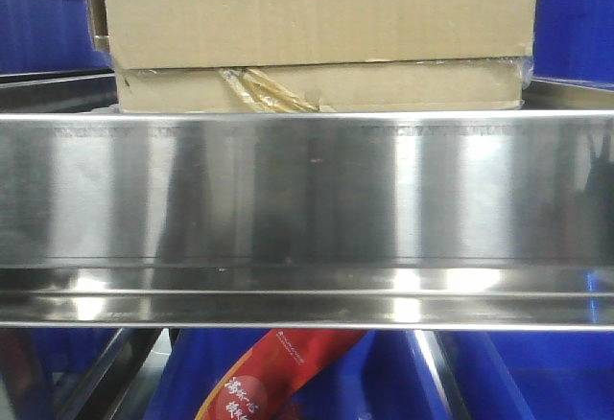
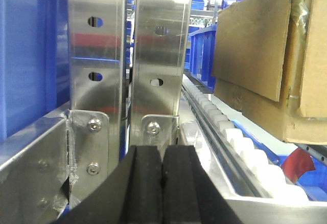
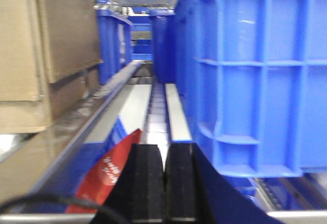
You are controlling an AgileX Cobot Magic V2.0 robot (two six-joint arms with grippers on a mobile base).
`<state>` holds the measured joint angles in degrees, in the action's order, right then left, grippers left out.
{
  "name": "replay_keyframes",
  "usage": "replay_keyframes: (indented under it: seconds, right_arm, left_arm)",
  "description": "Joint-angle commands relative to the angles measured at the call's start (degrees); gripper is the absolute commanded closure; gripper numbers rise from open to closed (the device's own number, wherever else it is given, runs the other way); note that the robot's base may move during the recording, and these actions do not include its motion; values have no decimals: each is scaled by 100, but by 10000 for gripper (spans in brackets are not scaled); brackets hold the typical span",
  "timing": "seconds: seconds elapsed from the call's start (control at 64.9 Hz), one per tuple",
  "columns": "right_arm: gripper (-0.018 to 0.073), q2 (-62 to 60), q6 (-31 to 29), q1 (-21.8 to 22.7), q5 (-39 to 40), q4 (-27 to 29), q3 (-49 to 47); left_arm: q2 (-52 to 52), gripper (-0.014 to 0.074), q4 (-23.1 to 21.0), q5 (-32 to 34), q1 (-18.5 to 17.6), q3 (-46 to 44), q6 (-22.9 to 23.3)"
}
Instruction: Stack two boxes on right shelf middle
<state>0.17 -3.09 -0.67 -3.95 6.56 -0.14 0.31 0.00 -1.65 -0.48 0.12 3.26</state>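
Two brown cardboard boxes sit stacked on the steel shelf (image 1: pixel 307 199). The larger upper box (image 1: pixel 317 8) rests on the flatter lower box (image 1: pixel 384 87), which has torn tape at its front. The stack also shows at the right of the left wrist view (image 2: pixel 255 45) and at the left of the right wrist view (image 3: pixel 56 29). My left gripper (image 2: pixel 162 155) is shut and empty, left of the stack beside the shelf uprights. My right gripper (image 3: pixel 164 155) is shut and empty, right of the stack beside a blue crate.
Blue plastic crates stand on both sides of the boxes (image 1: pixel 38 17) (image 3: pixel 255 70). Steel shelf uprights (image 2: pixel 153 55) rise just ahead of the left gripper. White rollers (image 2: pixel 240 147) run under the boxes. A red snack bag (image 1: pixel 269 372) lies in a blue bin below the shelf.
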Motion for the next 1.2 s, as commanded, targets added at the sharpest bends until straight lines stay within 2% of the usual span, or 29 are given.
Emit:
replay_keyframes:
  seconds: [0.0,1.187]
  right_arm:
    - [713,-17,18,-132,135,-26,14]
    - [713,-17,18,-169,146,-26,14]
  left_arm:
    - [-31,708,0,99,12,-12,-4]
    - [-31,708,0,99,12,-12,-4]
